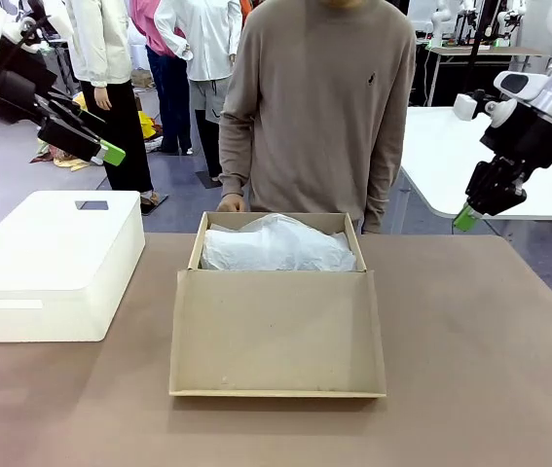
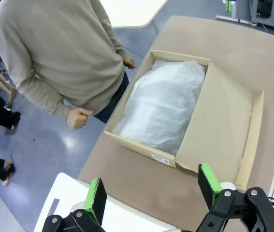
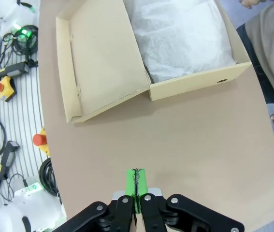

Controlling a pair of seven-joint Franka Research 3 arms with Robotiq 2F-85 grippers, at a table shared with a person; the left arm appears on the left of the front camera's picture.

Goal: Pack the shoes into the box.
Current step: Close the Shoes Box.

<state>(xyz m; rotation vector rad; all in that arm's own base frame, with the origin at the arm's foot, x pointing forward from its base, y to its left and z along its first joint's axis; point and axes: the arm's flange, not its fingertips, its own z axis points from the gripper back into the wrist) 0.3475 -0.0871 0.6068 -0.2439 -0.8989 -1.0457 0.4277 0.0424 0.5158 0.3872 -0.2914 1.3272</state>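
The table point(image 1: 470, 389) carries the box point(image 1: 277, 331) at its centre, flap laid toward six o'clock so I can reach in. Tissue point(image 1: 276, 248) mounds inside, hiding whatever lies beneath. My left gripper point(image 2: 152, 189) hangs wide at ten, my right gripper point(image 3: 137, 186) pinched empty at two.

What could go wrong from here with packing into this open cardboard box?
1. The tissue paper puffs up high in the box; anything laid on it may sit high or slide.
2. The person's hand is close to the box's far-left corner; the left tool could hit it if it descends there.
3. The flap lid lies flat toward the robot; a low reach might catch it.
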